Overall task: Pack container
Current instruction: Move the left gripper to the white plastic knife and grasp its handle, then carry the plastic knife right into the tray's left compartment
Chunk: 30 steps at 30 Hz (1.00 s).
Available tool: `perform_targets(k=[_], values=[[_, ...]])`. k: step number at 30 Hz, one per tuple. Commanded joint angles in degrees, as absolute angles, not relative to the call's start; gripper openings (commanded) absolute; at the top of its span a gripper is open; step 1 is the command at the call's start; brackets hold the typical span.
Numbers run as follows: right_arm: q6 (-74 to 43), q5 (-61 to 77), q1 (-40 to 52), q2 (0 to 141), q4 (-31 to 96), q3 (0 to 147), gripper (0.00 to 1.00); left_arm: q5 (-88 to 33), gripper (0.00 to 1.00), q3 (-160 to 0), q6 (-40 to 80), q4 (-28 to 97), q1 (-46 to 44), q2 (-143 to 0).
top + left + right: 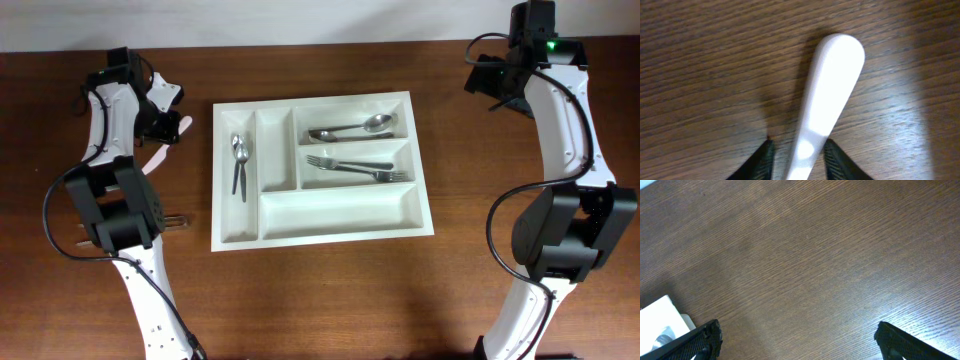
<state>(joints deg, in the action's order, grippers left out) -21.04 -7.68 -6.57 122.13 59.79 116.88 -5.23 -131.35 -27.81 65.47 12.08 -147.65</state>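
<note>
The container (320,232), a white five-compartment cutlery tray, lies at the table's centre. It holds two spoons (239,160) in the left narrow slot, another spoon (352,128) at the upper right, and forks (357,166) below that. A white utensil handle (827,95) lies on the wood left of the tray and also shows in the overhead view (155,158). My left gripper (797,160) straddles the handle's narrow end, with small gaps on both sides. My right gripper (797,340) is wide open over bare wood beyond the tray's far right corner (662,317).
A small brown object (177,221) lies under the left arm's middle, partly hidden by the arm. The tray's long front compartment (340,205) and second narrow slot (272,150) hold nothing. The right arm (560,110) stands right of the tray.
</note>
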Motion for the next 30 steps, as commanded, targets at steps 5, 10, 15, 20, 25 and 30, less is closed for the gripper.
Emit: perform_targets(k=[5,10,15,20,25,30], values=[[-21.71,-8.21,-6.42,122.63,59.61,116.62,0.99,-5.10,0.18,-129.34,-27.11,65.82,12.40,-152.20],[-21.71,-8.21,-6.42,122.63,59.61,116.62,0.99,-5.13,0.12,-129.34,-26.63,66.08,12.40,-152.20],[-21.71,-8.21,-6.42,122.63,59.61,116.62,0.99,-5.13,0.02,-129.40,-25.71,66.19,12.40,-152.18],[-21.71,-8.21,-6.42,122.63,59.61,116.62,0.99,-5.10,0.02,-131.72,-23.18,66.48,12.40,-152.14],[-21.71,-8.21,-6.42,122.63,59.61,116.62,0.99,-5.08,0.02,-139.20,-22.24,70.37,12.36,-152.11],[-21.71,-8.21,-6.42,122.63,59.61,116.62,0.99,-5.08,0.02,-148.68,-20.14,74.30,12.36,-152.11]])
